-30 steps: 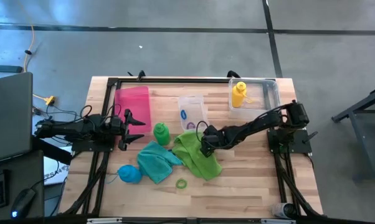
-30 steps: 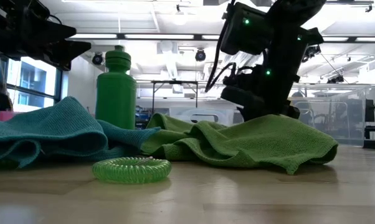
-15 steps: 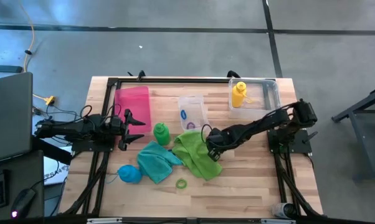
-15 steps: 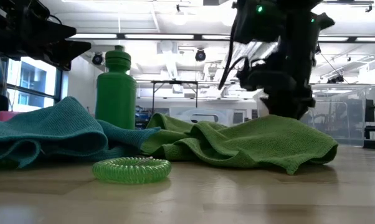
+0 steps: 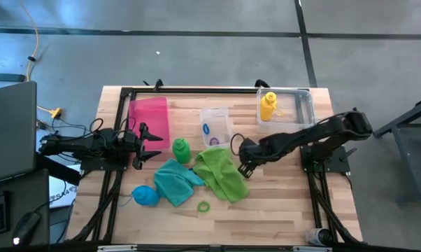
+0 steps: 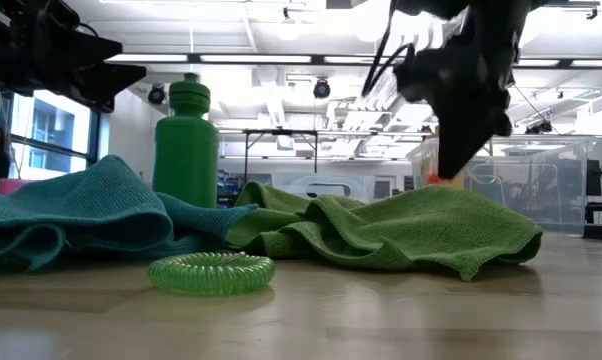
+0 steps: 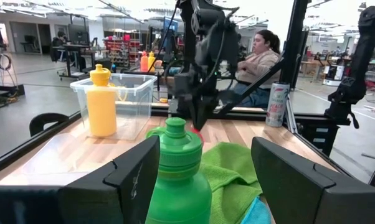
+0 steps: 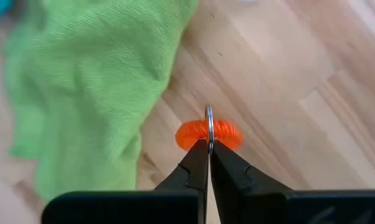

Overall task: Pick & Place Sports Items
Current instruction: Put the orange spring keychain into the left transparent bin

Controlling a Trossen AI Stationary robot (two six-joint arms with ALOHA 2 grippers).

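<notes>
My right gripper (image 5: 244,168) is shut on a small orange elastic ring (image 8: 209,133), just right of the lime green towel (image 5: 221,173). My left gripper (image 5: 154,145) is open and waits at the left, its fingers pointing toward the upright green bottle (image 7: 175,168) without touching it. The teal towel (image 5: 174,180) lies crumpled beside the lime one. The blue bottle (image 5: 145,196) lies on its side near the front left. A green ring (image 6: 211,272) lies flat on the wood. The yellow bottle (image 5: 268,106) stands in a clear box. My right gripper pinches the orange ring's near rim (image 8: 209,142) between its two fingertips (image 8: 199,158). The fingers slant down from the table's right side. The ring sits at the very tips, over the bare wood beside the lime towel, and seems lifted clear.
A pink tray (image 5: 149,119) lies at the far left. A small clear box (image 5: 215,126) stands behind the towels, and a larger clear box (image 5: 301,105) at the far right. Bare wood lies at the front right. A person (image 7: 262,59) sits beyond the table.
My right gripper has risen from the lime towel's right part and gone toward the table's right edge, carrying the orange ring up with it. The towels, bottles and green ring have stayed in place.
</notes>
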